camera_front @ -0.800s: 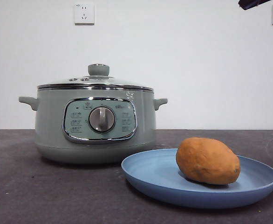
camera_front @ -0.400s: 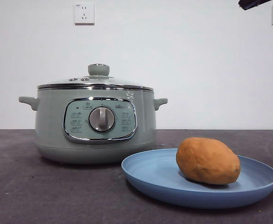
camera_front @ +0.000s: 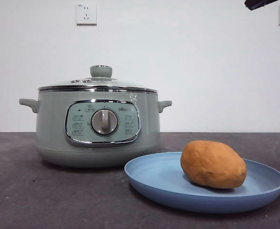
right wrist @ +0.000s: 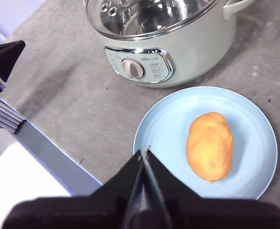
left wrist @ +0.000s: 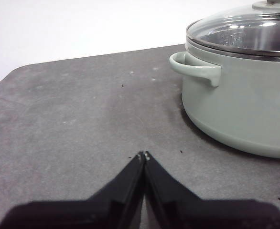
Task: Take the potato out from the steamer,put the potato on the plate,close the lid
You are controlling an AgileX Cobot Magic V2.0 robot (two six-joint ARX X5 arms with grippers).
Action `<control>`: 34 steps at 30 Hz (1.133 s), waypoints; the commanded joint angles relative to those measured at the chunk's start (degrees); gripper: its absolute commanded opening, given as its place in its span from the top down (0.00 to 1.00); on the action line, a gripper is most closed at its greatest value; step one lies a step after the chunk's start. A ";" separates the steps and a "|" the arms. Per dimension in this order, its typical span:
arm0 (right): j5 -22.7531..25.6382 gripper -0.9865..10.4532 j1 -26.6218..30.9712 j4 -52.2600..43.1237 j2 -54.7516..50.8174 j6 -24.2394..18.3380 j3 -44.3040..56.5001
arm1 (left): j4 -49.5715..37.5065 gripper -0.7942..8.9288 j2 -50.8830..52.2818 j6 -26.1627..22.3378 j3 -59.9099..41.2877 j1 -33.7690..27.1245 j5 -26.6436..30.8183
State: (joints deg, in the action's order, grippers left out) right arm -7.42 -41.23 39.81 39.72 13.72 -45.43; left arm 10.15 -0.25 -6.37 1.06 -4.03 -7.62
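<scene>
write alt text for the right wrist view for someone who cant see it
An orange-brown potato lies on a light-blue plate on a dark grey table, seen from above. Beside the plate stands the sage-green steamer, its glass lid on. The right gripper, jaws shut and empty, hangs above the plate's edge.

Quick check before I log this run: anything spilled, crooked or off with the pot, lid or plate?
Nothing stands out. The lid sits level on the steamer, the potato lies whole on the plate, and I see no spills. Both the left gripper and right gripper are shut, holding nothing, clear of everything.
</scene>
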 commanded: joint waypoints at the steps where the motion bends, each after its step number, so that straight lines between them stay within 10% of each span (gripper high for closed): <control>1: 0.11 0.91 -0.02 -0.28 -0.04 0.35 -0.09 | -0.04 0.92 0.17 0.39 -0.90 -0.17 0.09; 8: 0.44 0.91 -0.02 -0.37 -0.04 -0.39 -0.09 | -0.04 0.92 0.17 0.39 -0.90 -0.17 0.09; 13: 9.31 0.91 2.69 -1.49 -2.16 -1.53 0.04 | -0.04 0.92 0.17 0.39 -0.90 -0.17 0.09; 34: 8.96 0.91 37.92 -29.24 -30.08 -5.88 27.41 | -0.07 0.92 0.17 0.39 -0.90 -0.17 0.07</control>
State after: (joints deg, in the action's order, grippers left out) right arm 1.50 -3.53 11.00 10.02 8.40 -19.51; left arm 10.13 -0.25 -6.37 1.04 -4.03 -7.62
